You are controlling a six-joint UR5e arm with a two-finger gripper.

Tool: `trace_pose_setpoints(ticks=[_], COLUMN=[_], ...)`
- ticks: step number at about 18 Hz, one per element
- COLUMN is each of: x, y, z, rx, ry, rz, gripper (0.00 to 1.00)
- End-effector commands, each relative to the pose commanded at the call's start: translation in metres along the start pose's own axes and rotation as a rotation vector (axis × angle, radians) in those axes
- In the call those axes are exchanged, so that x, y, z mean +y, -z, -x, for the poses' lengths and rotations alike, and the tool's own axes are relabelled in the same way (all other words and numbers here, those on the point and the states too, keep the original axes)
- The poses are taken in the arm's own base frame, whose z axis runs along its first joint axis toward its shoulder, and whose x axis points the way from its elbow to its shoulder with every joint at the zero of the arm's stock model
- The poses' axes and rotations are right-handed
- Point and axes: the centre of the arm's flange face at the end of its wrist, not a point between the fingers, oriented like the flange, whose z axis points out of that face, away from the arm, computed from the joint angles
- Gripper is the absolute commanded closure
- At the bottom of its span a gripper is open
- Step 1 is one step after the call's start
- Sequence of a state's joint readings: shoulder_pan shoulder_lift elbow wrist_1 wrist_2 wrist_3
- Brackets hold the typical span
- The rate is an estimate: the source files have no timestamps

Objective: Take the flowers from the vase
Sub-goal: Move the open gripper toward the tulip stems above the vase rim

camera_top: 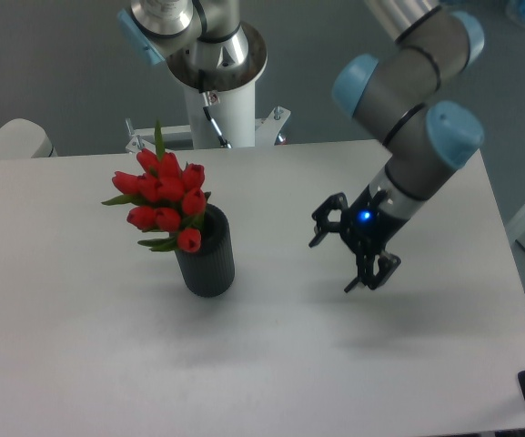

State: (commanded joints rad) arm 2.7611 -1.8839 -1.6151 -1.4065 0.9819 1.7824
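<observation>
My two black fingers (pixel 324 221) stand spread apart with nothing between them, one tip reaching up and to the left, the other (pixel 376 273) lower and to the right, both hanging in the air above the white table (pixel 89 364). My gripper (pixel 348 250) is tilted, its open mouth turned down and toward the left side of the scene, and a small blue light glows on the body just behind the fingers. Behind that, my wrist rises up and to the right through grey links capped in pale blue, and the silver forearm leaves the top edge of the view.

The flowers (pixel 164 200), a tight bunch of red tulip buds with green leaves, sit well apart from me on the left half of the table. They are planted in the vase (pixel 207 255), a short black ribbed cylinder that stands upright on the tabletop. The bunch leans out of the mouth toward the left and rear, with one green leaf tip poking straight up above the buds and another bud drooping over the front rim. Bare tabletop lies between my fingers and the vase.

Beyond the far edge of the table, my white mounting column (pixel 221 100) stands behind the flowers, with a grey floor behind it. A pale rounded object (pixel 12 138) shows at the far left edge.
</observation>
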Motion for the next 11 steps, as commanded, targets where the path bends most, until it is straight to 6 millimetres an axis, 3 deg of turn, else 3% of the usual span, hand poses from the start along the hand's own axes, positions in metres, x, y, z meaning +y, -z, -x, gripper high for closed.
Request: trace_pose_setpoints(ticks=[5,11], x=[-0.017,-0.026], y=[-0.001,-0.014], z=[-0.049,-0.080], rx=[0.010,0.015], ry=[0.027,0.035], rz=[-0.107,-0.201], gripper=[0.00,0.00])
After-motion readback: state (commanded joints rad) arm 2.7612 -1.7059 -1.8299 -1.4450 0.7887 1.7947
